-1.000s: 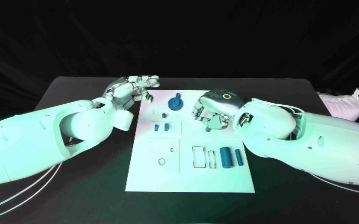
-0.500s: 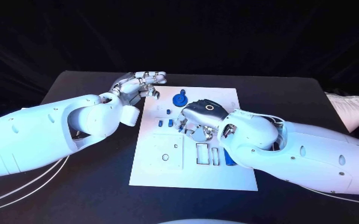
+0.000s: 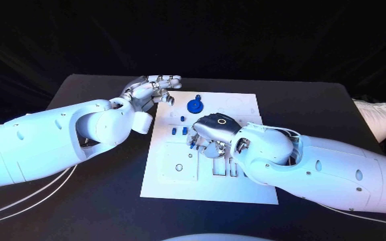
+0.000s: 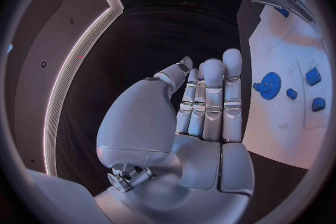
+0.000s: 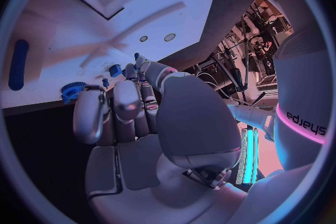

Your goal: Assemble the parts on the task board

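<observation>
Right hand [image 3: 213, 132], grip unclear, is lowered over small blue parts [image 3: 174, 131] on the white board [image 3: 241, 188]; left hand [image 3: 151, 90] (open, empty) is raised beside it. Most assembly seems undone.

A robotics lab or demo booth: a matte black counter [image 3: 96, 93] stands against a black cloth backdrop [image 3: 193, 23], carrying a white rectangular task board [image 3: 241, 107]. Metal framework with cables and a glowing cyan light strip [image 5: 245, 154] stands nearby.

One head camera, two wrist cameras.
My head view looks down on the worktop [image 3: 96, 196]; each wrist fisheye sits close behind its hand, and all three share the task board [image 3: 241, 188] [image 4: 280, 129] [image 5: 63, 28].
</observation>
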Robot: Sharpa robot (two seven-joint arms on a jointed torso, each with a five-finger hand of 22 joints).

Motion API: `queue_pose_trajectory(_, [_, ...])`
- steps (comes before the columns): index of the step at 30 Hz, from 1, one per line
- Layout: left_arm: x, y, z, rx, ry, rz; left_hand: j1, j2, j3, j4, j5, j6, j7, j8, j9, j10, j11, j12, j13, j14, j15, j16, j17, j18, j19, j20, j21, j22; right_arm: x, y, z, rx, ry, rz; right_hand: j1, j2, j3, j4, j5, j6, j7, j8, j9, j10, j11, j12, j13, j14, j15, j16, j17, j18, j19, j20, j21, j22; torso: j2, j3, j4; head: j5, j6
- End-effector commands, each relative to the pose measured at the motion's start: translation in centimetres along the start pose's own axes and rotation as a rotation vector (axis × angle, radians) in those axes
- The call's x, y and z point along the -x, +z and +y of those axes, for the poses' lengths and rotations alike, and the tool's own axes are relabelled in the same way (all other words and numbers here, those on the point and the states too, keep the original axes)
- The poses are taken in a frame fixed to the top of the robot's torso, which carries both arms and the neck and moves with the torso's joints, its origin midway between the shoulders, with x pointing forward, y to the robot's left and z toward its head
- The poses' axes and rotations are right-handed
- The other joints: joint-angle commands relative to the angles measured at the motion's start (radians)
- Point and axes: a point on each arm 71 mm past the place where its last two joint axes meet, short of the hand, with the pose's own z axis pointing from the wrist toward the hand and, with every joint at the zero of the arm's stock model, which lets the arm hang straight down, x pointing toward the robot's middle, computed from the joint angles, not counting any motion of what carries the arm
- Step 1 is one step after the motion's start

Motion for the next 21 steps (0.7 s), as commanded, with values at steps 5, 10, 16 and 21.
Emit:
queue_pose_trajectory(5, [-0.30,0.05,-0.01,-0.004,-0.001,0.020,0.007,0.008,-0.009,-0.002,-0.001,-0.011,0.004,0.004,-0.002,-0.011,0.001,0.010,0.003,-0.011,0.000,-0.003,-0.002,0.010,-0.005,0.002,-0.006,-0.003,-0.59,0.04,0.38,0.022,-0.009,0.039,-0.010,0.005,0.005,0.001,0.006,-0.003,0.006,-0.007,0.000,0.015,-0.006,-0.001,0.001,0.021,0.000,0.004,-0.002,-0.007,-0.002,0.002,0.000,-0.002,0.000,-0.0002,-0.0003,0.004,-0.003])
queue_pose_trajectory(10, [-0.34,0.06,-0.01,-0.004,-0.002,0.022,0.007,0.008,-0.009,-0.002,-0.001,-0.011,0.004,0.004,-0.002,-0.011,0.001,0.010,0.003,-0.011,0.000,-0.003,-0.002,0.010,-0.005,0.002,-0.006,-0.003,-0.90,0.08,0.50,0.027,-0.007,0.050,-0.011,0.005,0.005,0.001,0.006,-0.003,0.007,-0.007,0.000,0.014,-0.006,-0.001,0.001,0.021,0.000,0.004,-0.001,-0.007,-0.002,0.002,0.000,-0.002,0.000,-0.0001,0.0002,0.005,-0.005])
queue_pose_trajectory(16, [-0.37,0.06,0.00,-0.004,-0.002,0.022,0.007,0.008,-0.009,-0.002,-0.001,-0.011,0.004,0.004,-0.002,-0.011,0.001,0.010,0.003,-0.011,0.000,-0.003,-0.002,0.010,-0.005,0.002,-0.006,-0.003,-1.18,0.19,0.48,0.026,-0.007,0.061,-0.011,0.005,0.005,0.001,0.006,-0.003,0.007,-0.007,0.000,0.014,-0.006,-0.001,0.001,0.021,0.000,0.004,-0.001,-0.007,-0.002,0.002,0.000,-0.002,0.000,-0.0006,0.0007,0.005,-0.005])
queue_pose_trajectory(21, [-0.36,0.06,-0.01,-0.004,-0.002,0.022,0.007,0.008,-0.010,-0.002,-0.001,-0.013,0.005,0.004,-0.002,-0.012,0.002,0.011,0.003,-0.011,0.001,-0.002,-0.002,0.010,-0.004,0.002,-0.006,-0.003,-1.29,0.25,0.40,0.023,-0.008,0.065,-0.011,0.005,0.005,0.001,0.006,-0.003,0.007,-0.007,0.000,0.014,-0.006,-0.001,0.001,0.021,0.000,0.004,-0.001,-0.007,-0.002,0.002,0.000,-0.002,0.000,-0.0006,0.0009,0.005,-0.005])
